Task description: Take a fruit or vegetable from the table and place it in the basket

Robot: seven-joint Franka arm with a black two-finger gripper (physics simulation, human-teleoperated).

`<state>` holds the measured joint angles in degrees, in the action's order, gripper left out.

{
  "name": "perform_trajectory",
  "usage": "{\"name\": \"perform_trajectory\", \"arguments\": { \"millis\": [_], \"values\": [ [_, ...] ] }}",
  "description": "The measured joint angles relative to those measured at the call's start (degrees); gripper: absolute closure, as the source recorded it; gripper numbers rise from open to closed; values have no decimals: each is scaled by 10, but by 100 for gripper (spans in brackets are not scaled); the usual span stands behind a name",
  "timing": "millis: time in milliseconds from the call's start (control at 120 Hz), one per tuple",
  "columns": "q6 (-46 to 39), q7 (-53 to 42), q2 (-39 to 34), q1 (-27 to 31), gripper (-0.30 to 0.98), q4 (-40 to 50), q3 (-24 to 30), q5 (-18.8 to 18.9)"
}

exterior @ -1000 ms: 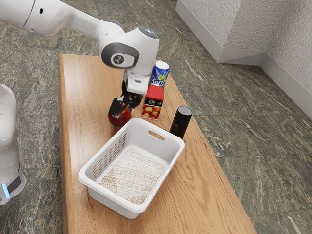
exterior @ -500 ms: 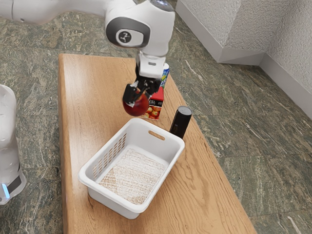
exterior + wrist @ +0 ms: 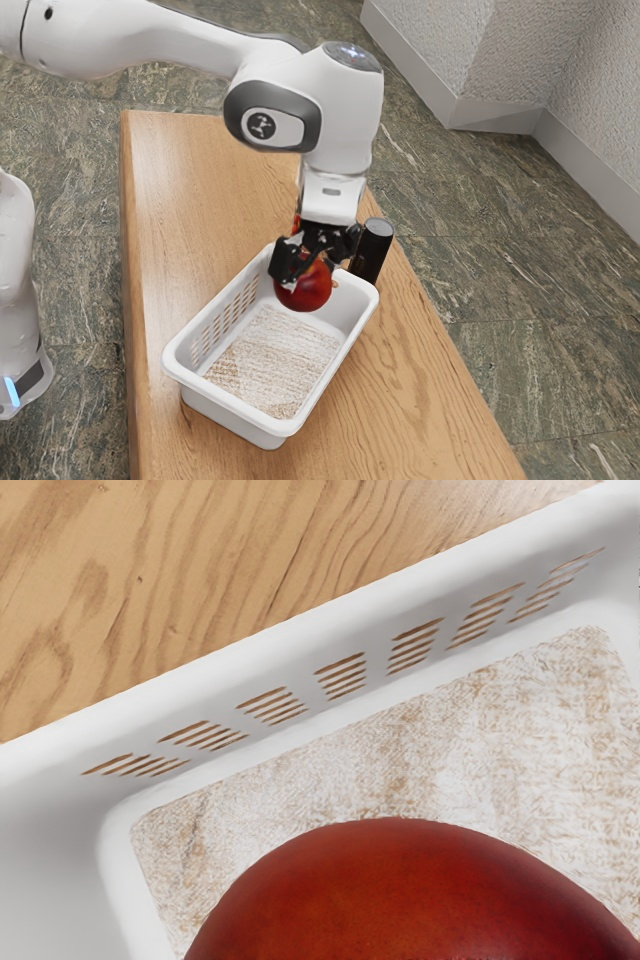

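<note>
In the exterior view my gripper (image 3: pixel 312 262) is shut on a round red fruit (image 3: pixel 304 287), holding it over the far end of the white basket (image 3: pixel 183 385). The fruit hangs below the hand, with its upper part behind the black fingers. In the wrist view the red fruit (image 3: pixel 410 895) looms large and blurred at the lower edge, with the basket's slotted wall (image 3: pixel 290 645) and its woven-looking bottom beyond it.
A black cylinder (image 3: pixel 372 250) stands on the wooden table (image 3: pixel 400 400) just beside the basket's far corner, close to my hand. The arm hides most of what stands behind it. The floor lies past the table's edges.
My hand has lifted the red fruit from the table beyond the basket and carried it toward the exterior view's right and over the basket. The basket and black cylinder have stayed put.
</note>
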<state>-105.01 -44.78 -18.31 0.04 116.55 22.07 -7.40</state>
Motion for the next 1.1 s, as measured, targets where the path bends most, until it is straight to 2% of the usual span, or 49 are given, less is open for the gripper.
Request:
{"name": "perform_trajectory", "arguments": {
  "millis": [183,350,508,708,925,975,1067,1100],
  "values": [
    [-13,14,8,1,36,-2,14,-7],
    [-13,24,9,3,19,-2,14,-15],
    [-10,33,10,5,11,-2,13,-29],
    [-7,46,19,7,4,0,9,-71],
    [-4,59,32,6,1,-3,9,-79],
    [10,69,93,7,1,-65,12,-59],
    [84,114,265,-14,0,-326,38,33],
    [108,134,308,-20,0,-394,40,61]
  ]
}}
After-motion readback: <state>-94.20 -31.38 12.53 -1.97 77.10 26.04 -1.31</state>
